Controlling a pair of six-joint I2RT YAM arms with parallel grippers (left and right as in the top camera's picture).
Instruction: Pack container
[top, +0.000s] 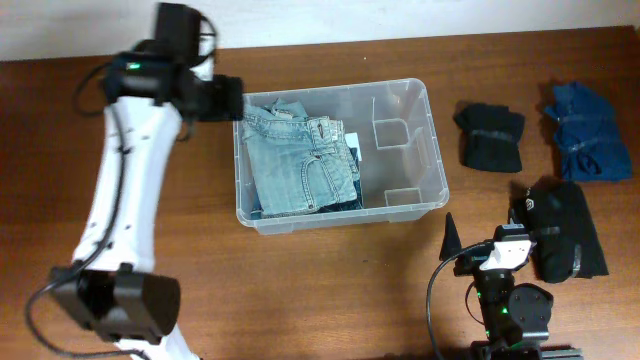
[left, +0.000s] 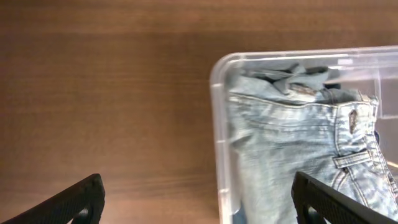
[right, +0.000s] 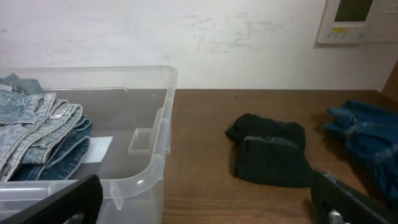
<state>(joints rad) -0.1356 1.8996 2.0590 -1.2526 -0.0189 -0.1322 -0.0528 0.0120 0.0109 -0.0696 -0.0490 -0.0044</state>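
Over container (left: 215, 118) left rim: left jaws wide, empty, straddling it; any dip could shove container; right jaws wide, empty.

Brown wooden table (top: 330, 300), small black garment (top: 490, 135), larger black garment (top: 568, 228), blue garment (top: 587, 128) at far right, white wall panel (right: 357, 18)

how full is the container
Partly full: folded light jeans over darker denim fill the container's left half in the overhead view; the rest is bare.
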